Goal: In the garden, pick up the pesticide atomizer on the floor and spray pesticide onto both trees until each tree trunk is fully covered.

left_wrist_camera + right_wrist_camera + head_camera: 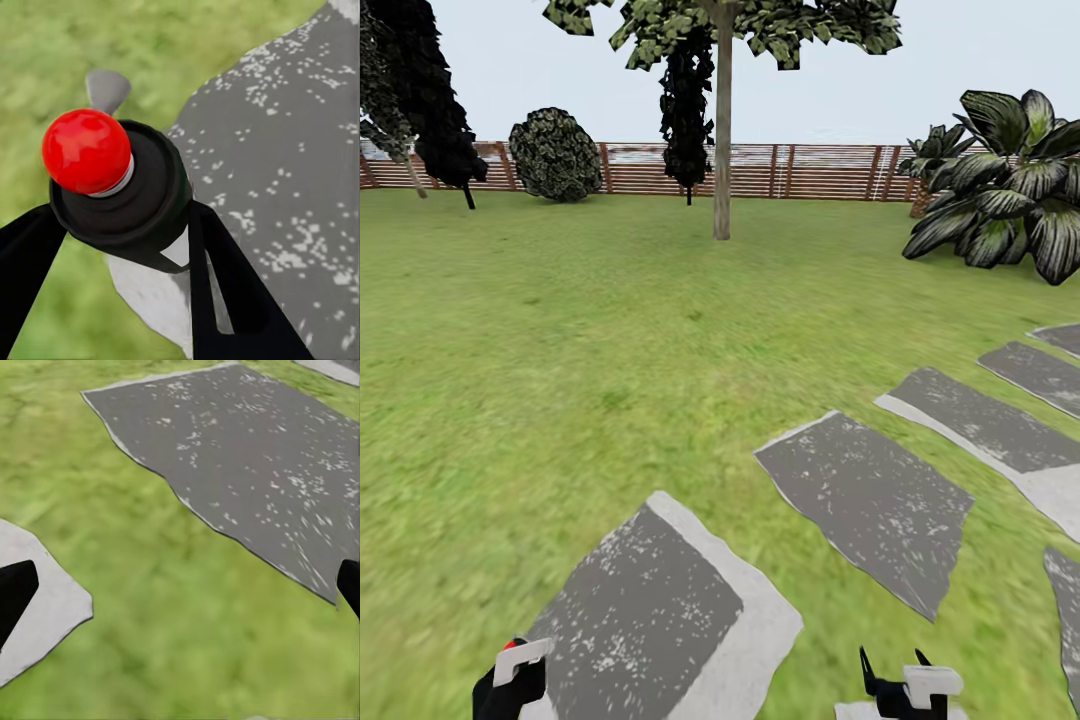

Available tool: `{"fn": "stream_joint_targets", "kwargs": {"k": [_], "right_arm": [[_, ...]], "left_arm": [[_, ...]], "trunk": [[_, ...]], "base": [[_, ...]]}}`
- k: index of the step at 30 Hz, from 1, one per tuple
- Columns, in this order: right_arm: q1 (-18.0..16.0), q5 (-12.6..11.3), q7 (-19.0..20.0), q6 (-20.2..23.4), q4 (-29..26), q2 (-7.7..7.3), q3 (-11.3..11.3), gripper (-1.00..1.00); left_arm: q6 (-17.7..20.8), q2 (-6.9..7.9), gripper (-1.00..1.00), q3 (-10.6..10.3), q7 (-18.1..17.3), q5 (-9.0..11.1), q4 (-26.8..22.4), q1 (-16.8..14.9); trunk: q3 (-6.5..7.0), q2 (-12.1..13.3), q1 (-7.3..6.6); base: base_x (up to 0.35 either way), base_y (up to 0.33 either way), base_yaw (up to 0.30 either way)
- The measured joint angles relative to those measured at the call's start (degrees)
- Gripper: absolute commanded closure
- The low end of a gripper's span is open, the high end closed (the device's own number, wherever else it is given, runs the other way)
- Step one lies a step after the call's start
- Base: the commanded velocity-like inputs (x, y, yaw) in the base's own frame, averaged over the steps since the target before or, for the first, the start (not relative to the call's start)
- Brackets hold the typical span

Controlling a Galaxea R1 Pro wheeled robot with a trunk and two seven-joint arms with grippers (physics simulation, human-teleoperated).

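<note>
The left gripper (pixel 120 247) is clamped on the atomizer (pixel 120 191): in the left wrist view its two dark fingers (pixel 225 292) close against the bottle's round black body from either side, and the red tip (pixel 86 150) stands up beyond them, so the bottle's long axis runs out along the fingers. In the head view the same gripper (pixel 510 685) sits low at the frame's bottom left, over the edge of a grey paving slab (pixel 650 610), with a speck of red just showing above it.

The trunk (pixel 722 130) to be sprayed stands straight ahead and well apart from the robot, across open grass (pixel 560 350), in front of the slatted fence (pixel 810 170). It lies slightly toward the right of the left gripper's line, but the left arm carries the bottle, so that arm must do the work. No white specks show on the bark from here, though at this range I could not be sure.

The right gripper (pixel 900 690) hangs low at the bottom right, spread and empty; in its wrist view the two fingertips (pixel 15 589) stand wide apart over grass and slab (pixel 247 457).

Judging by this, spraying has not begun on this trunk. The base needs to close in, and the left arm to rise and tip the nozzle toward the trunk.
</note>
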Motion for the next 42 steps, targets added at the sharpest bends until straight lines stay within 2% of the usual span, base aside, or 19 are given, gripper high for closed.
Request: {"fn": "stream_joint_targets", "kwargs": {"k": [14, 19, 22, 42], "right_arm": [[0.0, 0.23, 0.39, 0.02, 0.38, 0.13, 0.25, -1.0], [0.0, 0.39, 0.34, 0.28, 1.1, 1.74, 0.32, -1.0], [0.0, 0.32, 0.3, 0.33, 1.32, 2.13, 0.21, -1.0], [0.0, 0.31, 0.29, 0.35, 1.4, 2.22, 0.18, -1.0]], "left_arm": [[-0.03, 0.0, 1.0, -0.01, 0.0, 0.0, -0.09, 0.0], [-0.05, 0.03, 1.0, 0.02, 0.0, 0.01, -0.08, -0.02], [-0.02, 0.06, 1.0, 0.03, 0.0, 0.01, -0.06, -0.02], [-0.06, 0.01, 1.0, -0.04, 0.0, 0.01, -0.08, 0.01]], "trunk": [[0.0, 0.0, 0.0], [0.0, 0.0, 0.0], [0.0, 0.0, 0.0], [0.0, 0.0, 0.0]], "base": [[0.339, 0.0, 0.0], [0.338, 0.0, 0.0], [0.338, 0.0, 0.0], [0.339, 0.0, 0.0]]}}
